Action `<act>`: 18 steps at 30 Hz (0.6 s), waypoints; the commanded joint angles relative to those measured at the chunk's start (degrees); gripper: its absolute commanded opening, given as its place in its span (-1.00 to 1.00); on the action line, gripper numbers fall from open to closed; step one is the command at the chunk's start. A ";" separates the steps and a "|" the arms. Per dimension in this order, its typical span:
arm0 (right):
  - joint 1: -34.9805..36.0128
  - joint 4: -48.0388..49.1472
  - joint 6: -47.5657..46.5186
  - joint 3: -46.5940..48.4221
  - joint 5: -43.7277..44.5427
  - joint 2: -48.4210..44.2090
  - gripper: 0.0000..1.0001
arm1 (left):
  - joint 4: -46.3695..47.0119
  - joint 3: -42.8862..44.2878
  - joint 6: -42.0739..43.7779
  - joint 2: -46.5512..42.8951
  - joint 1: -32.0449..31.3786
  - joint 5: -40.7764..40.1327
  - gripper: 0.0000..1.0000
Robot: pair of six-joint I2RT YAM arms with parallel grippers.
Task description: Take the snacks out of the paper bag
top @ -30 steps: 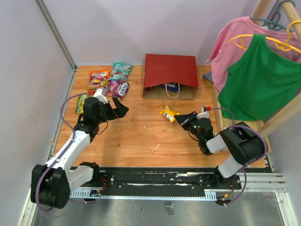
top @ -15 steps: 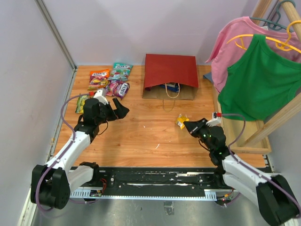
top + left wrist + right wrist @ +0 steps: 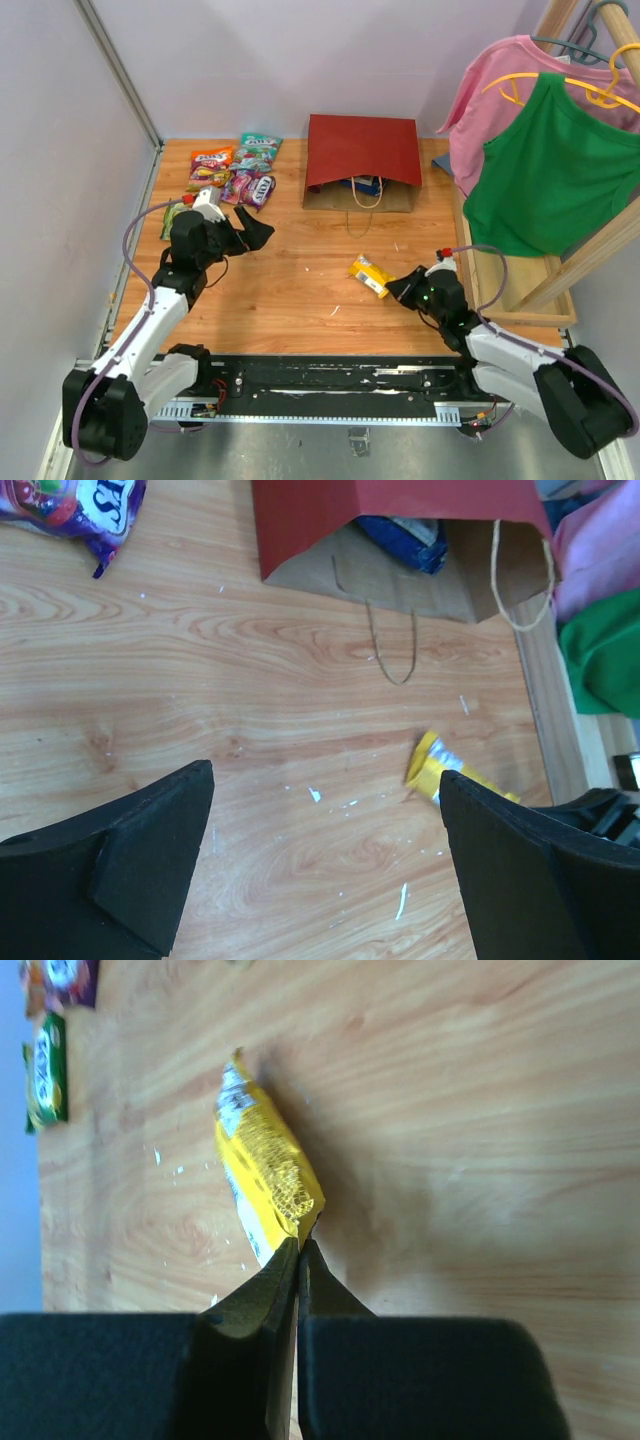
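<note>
The dark red paper bag (image 3: 362,150) lies on its side at the back of the table, mouth facing me, with a blue Doritos bag (image 3: 366,184) showing inside. The left wrist view shows the same paper bag (image 3: 400,510) and blue bag (image 3: 405,535). Several candy packets (image 3: 235,170) lie at the back left. My right gripper (image 3: 400,287) is shut on one end of the yellow bar wrapper (image 3: 370,274), low over the wood; its jaws pinch the wrapper's edge (image 3: 265,1165). My left gripper (image 3: 255,232) hangs open over bare wood beside the packets, holding nothing.
A pink shirt (image 3: 490,90) and a green shirt (image 3: 555,170) hang on a wooden rack (image 3: 520,290) at the right edge. A wall (image 3: 70,180) bounds the left side. A green packet (image 3: 45,1070) lies at the far left of the table.
My right arm has carried the yellow wrapper away from the bag's mouth, toward the near middle of the table and lower. The left arm has barely moved.
</note>
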 commanded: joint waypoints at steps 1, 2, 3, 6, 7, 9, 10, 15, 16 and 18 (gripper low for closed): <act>7.70 5.74 0.14 3.59 1.13 7.16 -0.99 | 0.15 -0.83 -2.54 -2.97 -0.01 0.10 0.97; 9.90 6.89 0.29 4.71 1.38 9.72 -0.99 | 0.04 -0.68 -2.59 -3.29 0.00 -0.23 0.97; 11.87 7.98 0.50 5.86 1.57 12.22 -0.99 | -0.14 -0.67 -2.71 -3.63 -0.01 -0.33 0.97; 17.74 12.21 1.05 9.89 0.84 21.61 -0.99 | -0.87 -0.15 -2.80 -4.27 0.00 -0.13 0.97; 18.91 13.77 1.34 11.49 0.22 25.01 -0.99 | -1.12 -0.02 -2.82 -4.53 0.00 -0.10 0.97; 20.76 17.11 2.16 15.54 -1.95 32.73 -0.99 | -1.88 0.44 -3.02 -5.26 0.00 -0.20 0.97; 21.41 18.59 2.50 17.73 -3.45 36.18 -0.99 | -2.62 0.89 -3.10 -5.77 0.00 -0.43 0.97; 24.31 25.50 5.99 29.29 -8.34 51.13 -0.98 | -5.47 3.74 -4.27 -11.26 0.00 -0.60 0.98; 24.74 25.58 6.43 32.03 -8.77 53.31 -0.99 | -5.95 4.26 -4.33 -12.14 0.02 -0.94 0.99; 25.46 24.48 6.97 37.58 -9.45 57.26 -0.99 | -8.22 5.55 -4.13 -13.17 0.00 -1.72 0.99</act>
